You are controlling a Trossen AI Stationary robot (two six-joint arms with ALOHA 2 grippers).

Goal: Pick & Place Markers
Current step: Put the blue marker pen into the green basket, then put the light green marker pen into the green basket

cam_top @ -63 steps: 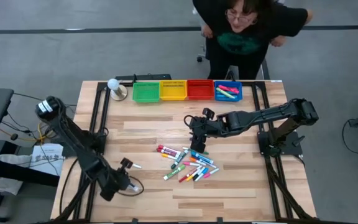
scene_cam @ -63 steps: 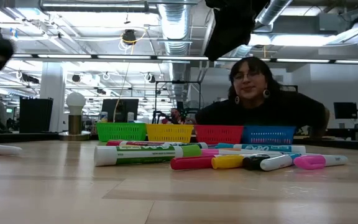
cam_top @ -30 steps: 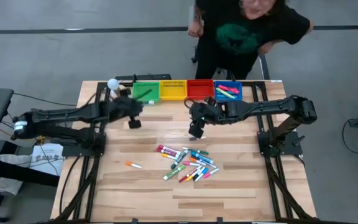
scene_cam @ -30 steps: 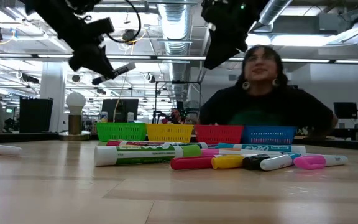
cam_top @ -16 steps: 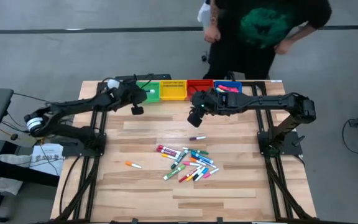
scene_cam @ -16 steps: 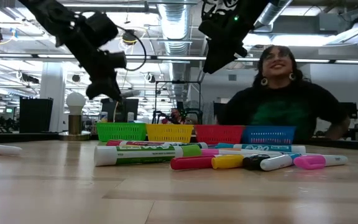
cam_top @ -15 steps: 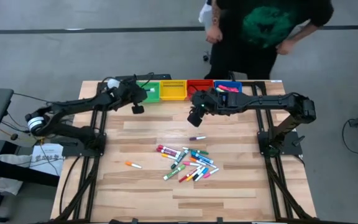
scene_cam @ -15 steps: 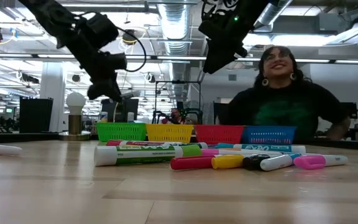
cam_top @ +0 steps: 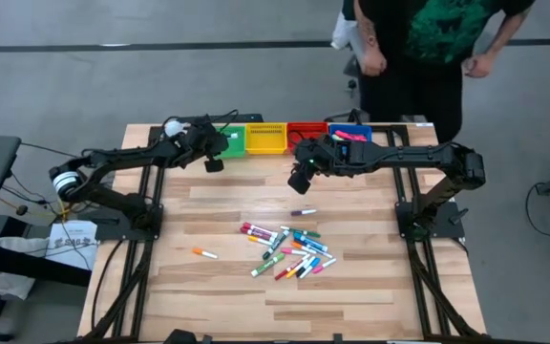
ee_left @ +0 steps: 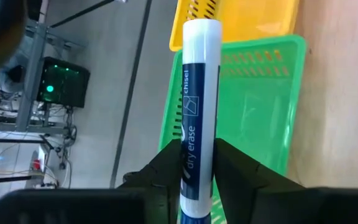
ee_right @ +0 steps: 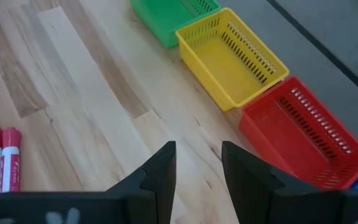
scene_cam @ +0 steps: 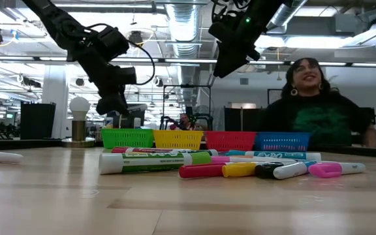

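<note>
Left gripper [ee_left: 197, 163] is over the green bin [ee_left: 253, 106], clamped on a white-barrelled marker [ee_left: 197, 112]. Right gripper [ee_right: 199, 163] hovers nr the red bin [ee_right: 303, 134], fingers apart, nothing btwn. Marker pile [cam_top: 289, 250] lies mid-tabletop, well clear of the green bin. Markers look light, stiff, smooth & prone to roll; best pinched mid-barrel, across the width.

Left gripper [ee_left: 197, 165]: reaching toward the table's far edge, fingers clamping a marker [ee_left: 199, 106].
Right gripper [ee_right: 197, 163]: hovering mid-table, fingers parted, empty.
</note>
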